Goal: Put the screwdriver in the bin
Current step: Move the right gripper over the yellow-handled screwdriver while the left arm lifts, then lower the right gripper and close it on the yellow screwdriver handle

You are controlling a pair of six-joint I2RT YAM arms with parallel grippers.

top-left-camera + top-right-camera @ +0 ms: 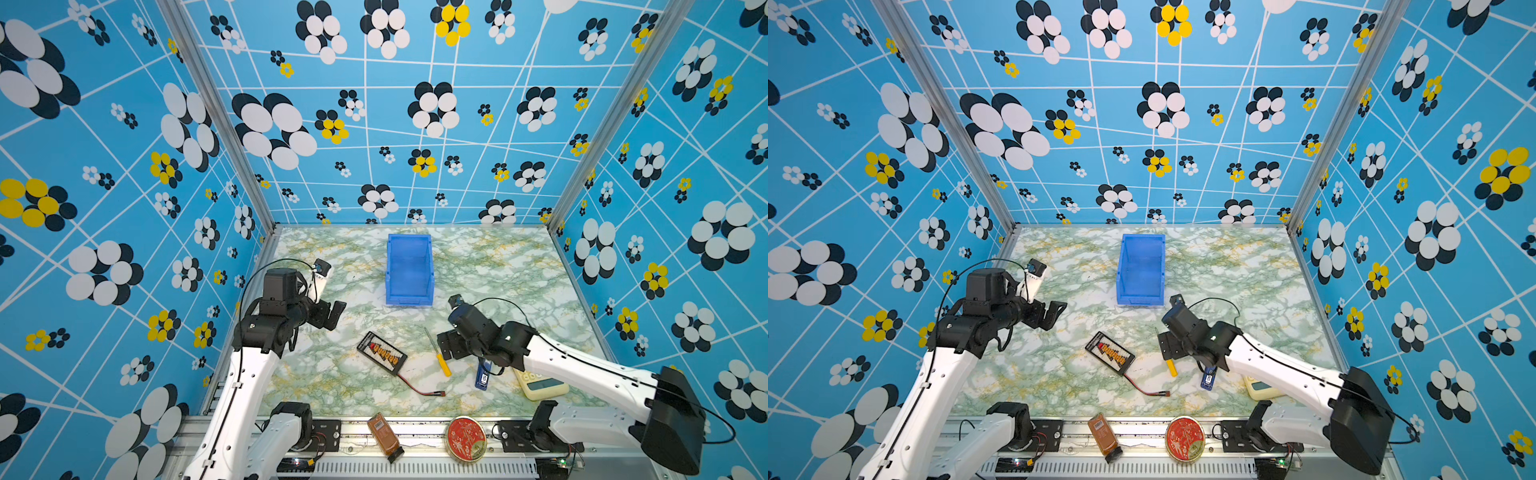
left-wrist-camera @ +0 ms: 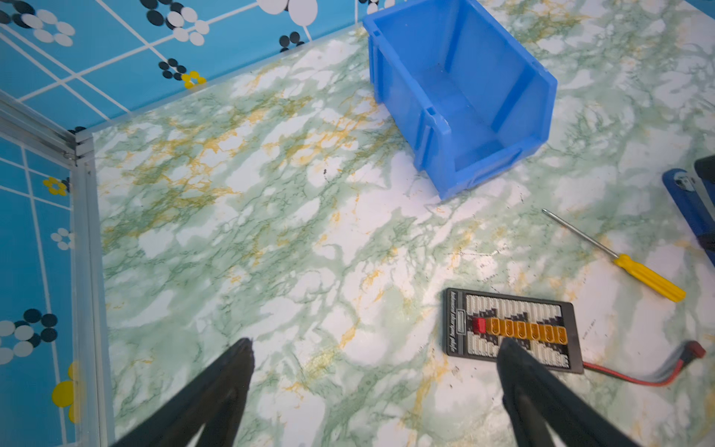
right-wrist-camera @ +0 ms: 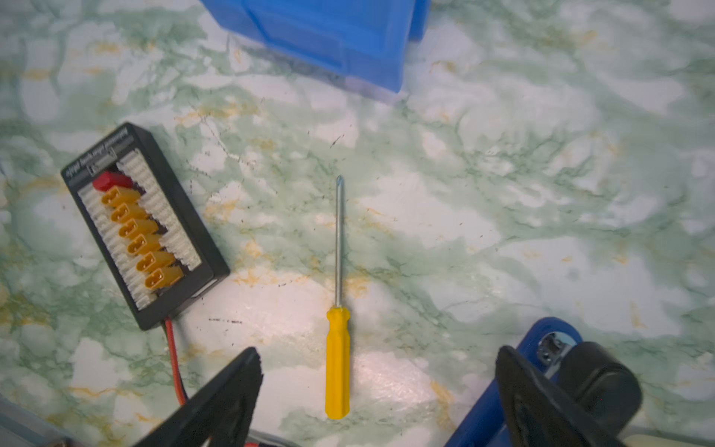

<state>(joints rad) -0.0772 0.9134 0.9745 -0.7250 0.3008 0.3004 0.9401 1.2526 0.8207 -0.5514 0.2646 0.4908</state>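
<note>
Status: the right gripper [image 3: 377, 354] has its jaws spread wide and holds nothing. The screwdriver [image 3: 338, 329] lies flat on the marbled surface [image 1: 498, 270]. Its yellow handle end sits in line with the gap between the two fingers, and in the right wrist view neither finger touches it. The silver shaft runs straight ahead of the gripper, tip pointing toward the bin [image 1: 409, 270]. The fingertips do not reach the surface. The bin stands upright beyond the tip, ahead of the right gripper and apart from it, with its lower lip facing the gripper; the screwdriver is outside it. A black charging board [image 3: 143, 228] with a row of yellow connectors and a red lead lies to one side of the right gripper, near the screwdriver but not touching it. A blue stapler [image 1: 482, 370] lies just beside the finger on the opposite side, partly hidden behind that finger. The left gripper [image 2: 375, 344] is likewise wide apart and carries nothing, held above the surface and well apart from the screwdriver. The charging board lies just ahead of one of its fingers, the screwdriver farther out beyond the board, and the bin ahead toward the same side. Behind both grippers, at the near edge, an amber bottle [image 1: 384, 434] lies on its side and a round red tin [image 1: 466, 438] sits apart from it.
</note>
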